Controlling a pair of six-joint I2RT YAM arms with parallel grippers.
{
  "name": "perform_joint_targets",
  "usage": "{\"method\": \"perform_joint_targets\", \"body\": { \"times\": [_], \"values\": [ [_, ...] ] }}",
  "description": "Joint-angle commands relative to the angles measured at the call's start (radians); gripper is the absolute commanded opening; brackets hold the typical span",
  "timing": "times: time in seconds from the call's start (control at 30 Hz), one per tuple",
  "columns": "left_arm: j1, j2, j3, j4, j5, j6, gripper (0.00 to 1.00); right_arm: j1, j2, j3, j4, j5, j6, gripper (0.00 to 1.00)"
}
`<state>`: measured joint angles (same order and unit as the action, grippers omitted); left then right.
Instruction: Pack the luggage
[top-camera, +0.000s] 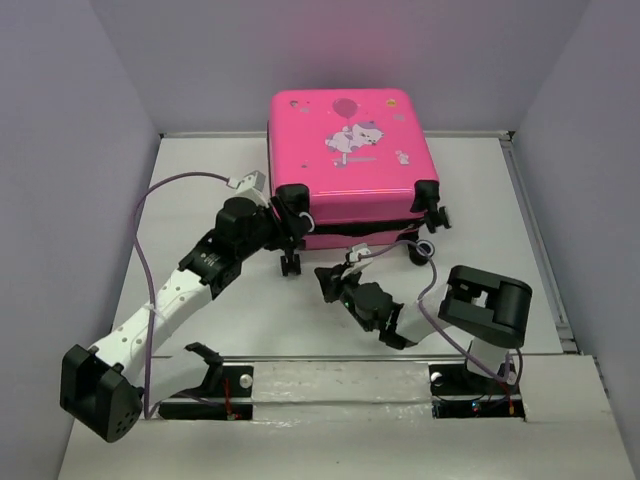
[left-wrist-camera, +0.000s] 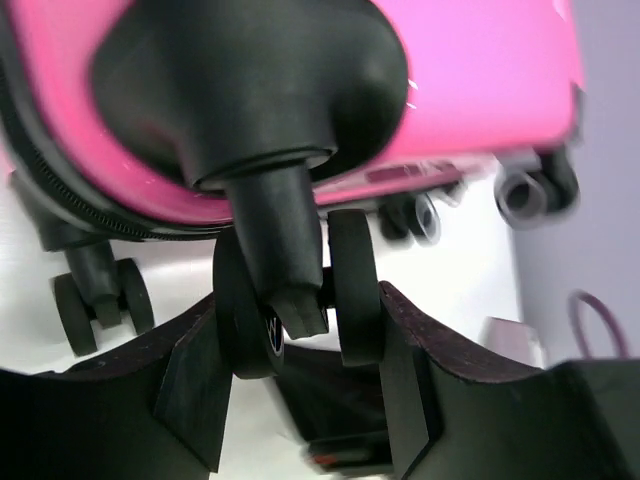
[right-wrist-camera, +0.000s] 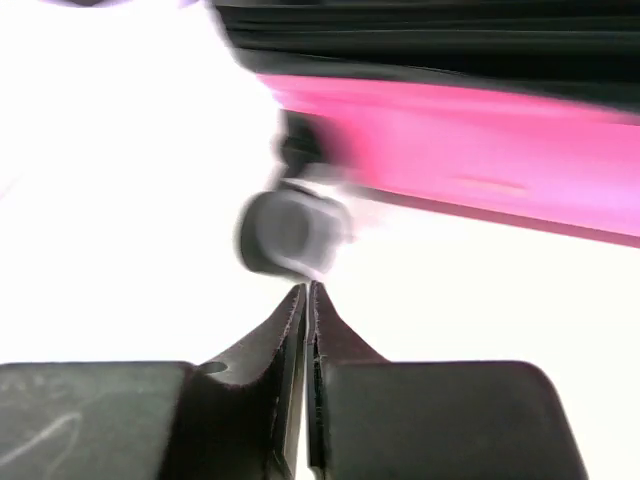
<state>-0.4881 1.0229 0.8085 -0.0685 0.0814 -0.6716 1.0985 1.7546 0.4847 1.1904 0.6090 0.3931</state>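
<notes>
Two robot arms reach toward the luggage (top-camera: 345, 150), a bright pink hard-shell case lying flat at the far centre of the table (top-camera: 200, 180), cartoon-printed lid facing up. At its near left corner the left gripper (left-wrist-camera: 300, 296) is closed around a black twin caster wheel (left-wrist-camera: 355, 300), one finger against each outer side. The right gripper (right-wrist-camera: 306, 294) hangs near the case's near edge, its fingers pressed together and holding nothing, with a blurred grey wheel (right-wrist-camera: 290, 232) just beyond the tips.
</notes>
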Motion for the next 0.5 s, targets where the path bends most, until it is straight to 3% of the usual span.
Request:
{"method": "perform_joint_targets", "body": {
  "times": [0.0, 0.07, 0.13, 0.3, 0.37, 0.47],
  "values": [
    [-0.112, -0.052, 0.103, 0.279, 0.223, -0.03, 0.06, 0.044, -0.111, -0.036, 0.077, 0.041, -0.118, 0.07],
    [-0.11, -0.083, 0.097, 0.253, 0.186, -0.006, 0.06, 0.032, -0.252, -0.106, 0.037, 0.106, -0.163, 0.07],
    [-0.11, -0.093, 0.055, 0.291, 0.21, -0.026, 0.06, -0.006, -0.354, -0.107, -0.061, 0.033, -0.16, 0.07],
    [-0.124, -0.06, 0.053, 0.338, 0.25, -0.063, 0.06, 0.009, -0.231, -0.011, -0.036, -0.199, -0.103, 0.07],
    [-0.124, -0.067, 0.086, 0.293, 0.204, -0.028, 0.06, 0.037, -0.175, 0.017, -0.058, -0.169, -0.108, 0.07],
    [-0.116, -0.078, 0.129, 0.199, 0.141, 0.024, 0.06, 0.037, -0.237, -0.02, -0.132, -0.044, -0.1, 0.07]
  ]
}}
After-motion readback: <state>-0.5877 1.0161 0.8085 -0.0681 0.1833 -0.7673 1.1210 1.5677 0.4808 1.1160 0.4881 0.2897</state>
